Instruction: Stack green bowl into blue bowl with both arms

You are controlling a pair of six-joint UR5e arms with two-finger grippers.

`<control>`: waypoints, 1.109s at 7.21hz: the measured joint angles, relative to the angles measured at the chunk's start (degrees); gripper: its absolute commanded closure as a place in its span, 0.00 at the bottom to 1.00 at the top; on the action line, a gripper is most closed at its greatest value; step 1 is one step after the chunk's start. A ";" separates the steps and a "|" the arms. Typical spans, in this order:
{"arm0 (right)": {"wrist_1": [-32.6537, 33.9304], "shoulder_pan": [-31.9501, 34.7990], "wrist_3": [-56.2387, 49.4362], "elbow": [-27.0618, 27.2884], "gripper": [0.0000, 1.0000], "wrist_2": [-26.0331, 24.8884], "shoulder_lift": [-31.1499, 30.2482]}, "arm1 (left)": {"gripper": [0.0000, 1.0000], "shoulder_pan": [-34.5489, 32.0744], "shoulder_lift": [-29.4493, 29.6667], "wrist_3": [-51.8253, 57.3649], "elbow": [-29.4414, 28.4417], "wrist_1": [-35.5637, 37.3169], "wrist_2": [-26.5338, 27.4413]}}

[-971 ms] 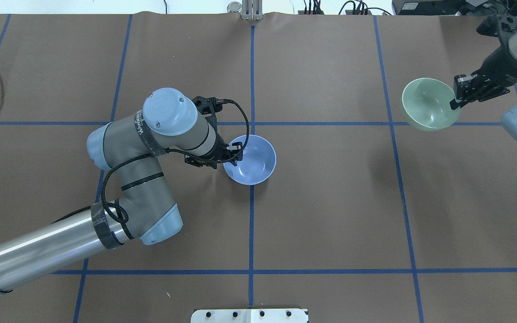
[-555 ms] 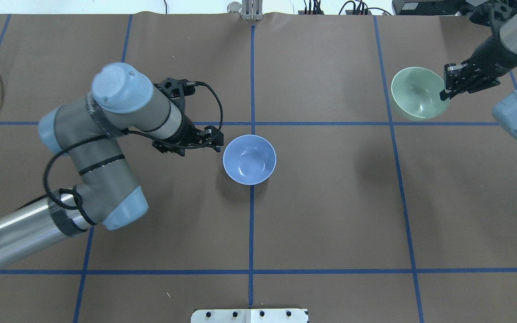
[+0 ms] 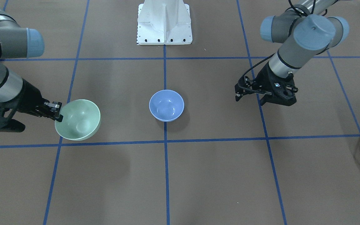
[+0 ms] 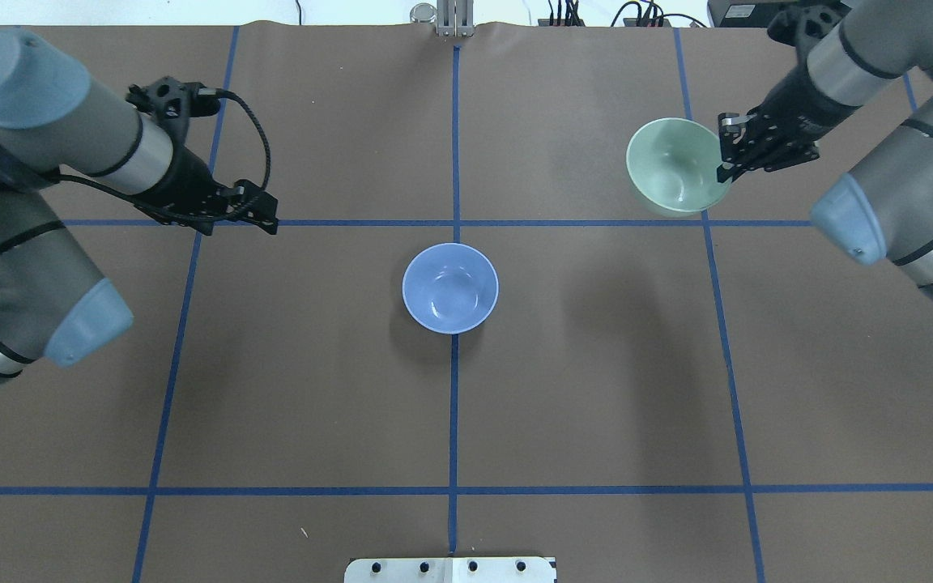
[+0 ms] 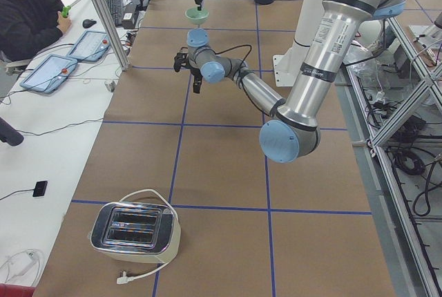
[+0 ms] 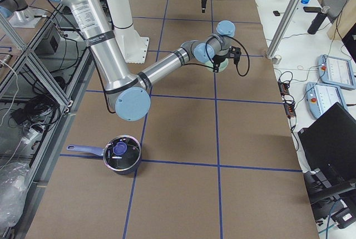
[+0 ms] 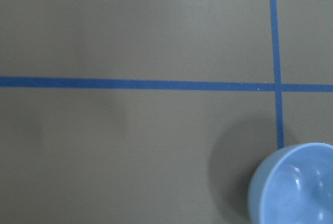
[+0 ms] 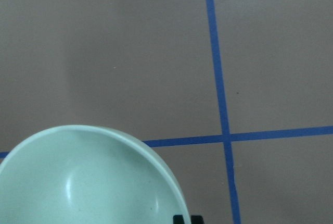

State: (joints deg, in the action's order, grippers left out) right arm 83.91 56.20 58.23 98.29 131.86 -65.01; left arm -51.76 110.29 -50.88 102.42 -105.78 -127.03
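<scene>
Overhead exterior: right pincer (image 4: 724, 154), clamped on the green bowl (image 4: 673, 166) rim, should centre it level above the blue bowl (image 4: 450, 288); left pincer (image 4: 270, 214) spread.

Blue bowl (image 4: 450, 289) and green bowl (image 4: 675, 166): smooth, glossy, highlights inside. Bench (image 4: 596, 389): matt brown paper-like cover, blue tape lines (image 4: 453, 162). Left arm (image 4: 21, 235), right arm (image 4: 912, 186): matt grey shells, shiny silver metal sections. Toaster (image 5: 135, 231): polished metal.

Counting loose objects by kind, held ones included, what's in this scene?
Bowls: 2, the green bowl gripped at its rim by the right gripper, and the blue bowl
Toaster: 1
Pot with lid: 1
Total: 4
</scene>
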 measured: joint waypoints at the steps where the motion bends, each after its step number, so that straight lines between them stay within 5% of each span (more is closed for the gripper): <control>1: -0.11 -3.38 4.12 0.97 1.00 -2.81 1.25 | 0.02 -3.33 -2.48 4.99 0.29 0.06 -2.11; 5: -0.49 -15.62 16.35 1.71 1.00 -12.77 6.61 | 0.02 -14.05 -11.03 24.21 -0.06 0.19 -4.85; 8: -0.56 -19.63 20.59 1.65 1.00 -15.22 9.17 | 0.02 -17.27 -14.75 29.50 -0.14 -0.56 -4.91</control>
State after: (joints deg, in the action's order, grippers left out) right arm 83.35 36.57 78.82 99.93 116.64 -55.85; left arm -69.03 95.54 -21.38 102.28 -106.34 -131.94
